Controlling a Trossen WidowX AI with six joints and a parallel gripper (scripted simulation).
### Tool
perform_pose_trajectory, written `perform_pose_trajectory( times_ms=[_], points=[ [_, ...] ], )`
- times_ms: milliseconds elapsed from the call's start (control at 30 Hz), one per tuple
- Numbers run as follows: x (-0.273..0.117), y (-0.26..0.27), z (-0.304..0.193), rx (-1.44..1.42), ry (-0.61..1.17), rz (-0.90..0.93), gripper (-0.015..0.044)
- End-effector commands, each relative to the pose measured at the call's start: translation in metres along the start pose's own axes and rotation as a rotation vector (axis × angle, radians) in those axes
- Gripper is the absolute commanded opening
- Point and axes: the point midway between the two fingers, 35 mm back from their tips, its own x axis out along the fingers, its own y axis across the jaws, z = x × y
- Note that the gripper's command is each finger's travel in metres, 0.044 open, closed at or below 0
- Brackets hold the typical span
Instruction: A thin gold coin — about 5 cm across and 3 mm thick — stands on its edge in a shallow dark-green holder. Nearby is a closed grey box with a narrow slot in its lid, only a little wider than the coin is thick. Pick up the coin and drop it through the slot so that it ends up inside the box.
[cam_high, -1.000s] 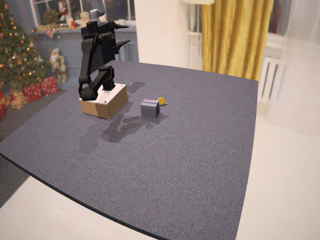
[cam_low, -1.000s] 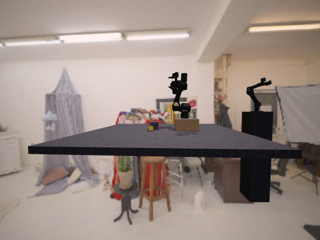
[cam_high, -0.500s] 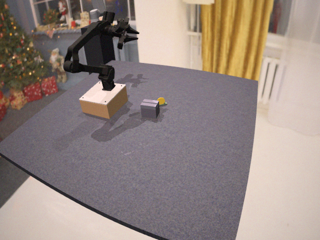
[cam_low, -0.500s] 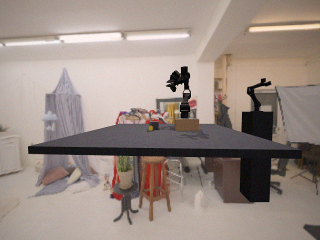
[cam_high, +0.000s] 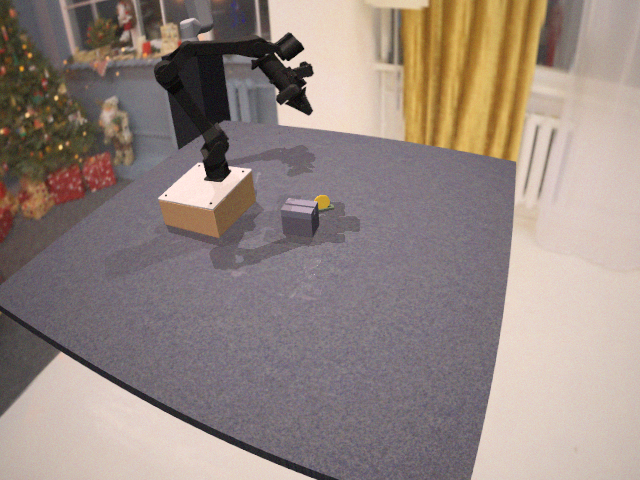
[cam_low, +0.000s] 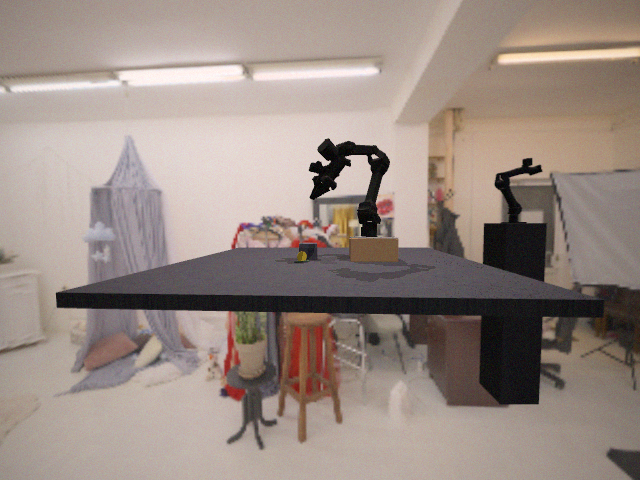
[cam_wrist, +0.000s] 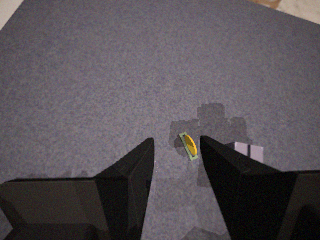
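Observation:
The gold coin stands on its edge in the dark-green holder on the table. The grey box stands closed beside the holder, and the narrow slot in its lid shows as a dark line. My gripper is open and empty, high above the table and pointing down at a slant. In the wrist view the coin and holder appear just left of the right fingertip, well below it; the right finger hides part of the box.
The arm rises from a wooden base block with a white top, to the left of the box in the top view. The arm's shadows fall on the dark table around the box and holder.

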Motion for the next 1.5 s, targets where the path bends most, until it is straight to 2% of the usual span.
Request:
perform_pose_trajectory(
  times_ms=[0,300,633,800,1467],
  points=[
    [0.066,-0.02,-0.015,-0.177,0.274,0.026,0.0161],
    [0.148,-0.061,-0.061,-0.313,0.59,0.247,0.0161],
    [0.154,-0.064,-0.058,-0.315,0.597,0.256,0.0161],
    [0.182,-0.059,-0.079,-0.315,0.597,0.256,0.0161],
    [0.204,-0.056,-0.094,-0.316,0.596,0.256,0.0161]
  ],
)
